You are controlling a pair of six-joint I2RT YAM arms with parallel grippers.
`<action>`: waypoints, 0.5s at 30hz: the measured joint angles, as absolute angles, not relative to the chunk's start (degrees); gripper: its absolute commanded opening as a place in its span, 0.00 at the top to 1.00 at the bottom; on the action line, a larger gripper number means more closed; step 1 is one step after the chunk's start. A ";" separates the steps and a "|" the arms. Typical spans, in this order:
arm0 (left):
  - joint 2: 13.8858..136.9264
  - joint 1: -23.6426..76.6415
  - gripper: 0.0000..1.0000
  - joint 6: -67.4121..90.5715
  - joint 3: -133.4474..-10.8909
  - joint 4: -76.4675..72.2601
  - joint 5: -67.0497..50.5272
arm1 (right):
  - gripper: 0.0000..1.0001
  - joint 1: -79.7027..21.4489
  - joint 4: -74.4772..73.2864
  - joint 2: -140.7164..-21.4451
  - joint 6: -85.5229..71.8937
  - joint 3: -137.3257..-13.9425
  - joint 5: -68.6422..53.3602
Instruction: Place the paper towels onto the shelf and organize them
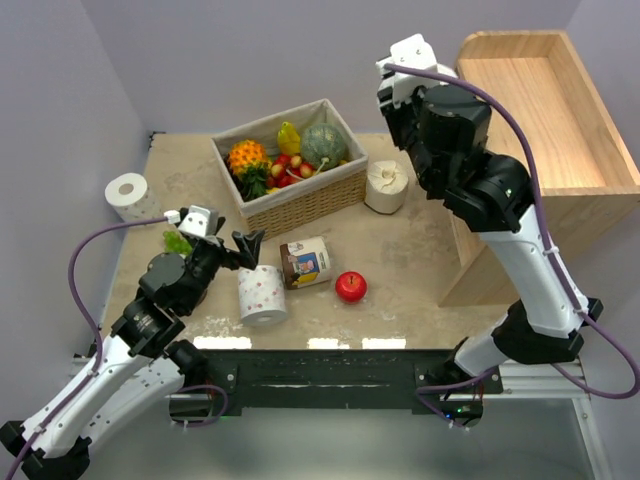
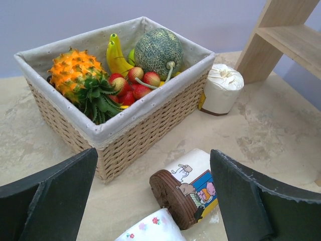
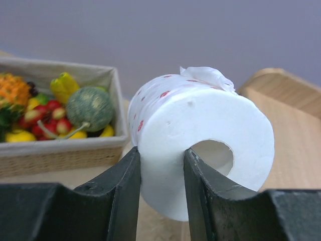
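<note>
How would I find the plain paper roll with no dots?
Start at the wicker basket of fruit mid-table. At its corner nearest the wooden shelf stands one upright roll. It is plain cream with a twisted, crumpled top, unlike the pink-dotted roll beside the printed roll.

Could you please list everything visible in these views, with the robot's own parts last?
paper towels: five, white or cream, some pink-dotted; one by the left gripper, one at the far-left corner, one beside the basket, one held
shelf: one, light wood, far right
basket: one, wicker with pale lining, far centre
fruit: several, orange, green, yellow, red, in basket
fifth paper towel: printed wrapper, on its side, centre
apple: one, red, right of printed roll
table: one, beige
left gripper: black, open, left of printed roll
right gripper: black, shut on a roll's wall
</note>
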State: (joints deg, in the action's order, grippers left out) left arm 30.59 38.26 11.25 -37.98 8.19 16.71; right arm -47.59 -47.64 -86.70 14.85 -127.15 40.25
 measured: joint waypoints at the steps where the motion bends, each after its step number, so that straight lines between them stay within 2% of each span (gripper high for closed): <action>1: 30.50 38.28 0.01 11.25 -37.98 8.16 16.71 | 0.63 -47.59 -46.35 -86.91 16.71 -127.98 41.47; 10: 30.46 38.26 0.01 11.07 -37.98 8.23 16.67 | 0.59 -47.20 -30.33 -85.95 33.85 -127.20 55.09; 15: 30.11 38.28 0.01 10.92 -37.98 8.23 16.67 | 0.58 -44.27 -27.86 -85.23 36.77 -126.52 58.48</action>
State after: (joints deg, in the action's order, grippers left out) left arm 30.11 38.28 10.92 -37.98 8.23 16.67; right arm -44.27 -27.86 -85.23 36.77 -126.52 58.48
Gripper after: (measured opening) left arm 0.992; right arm 0.422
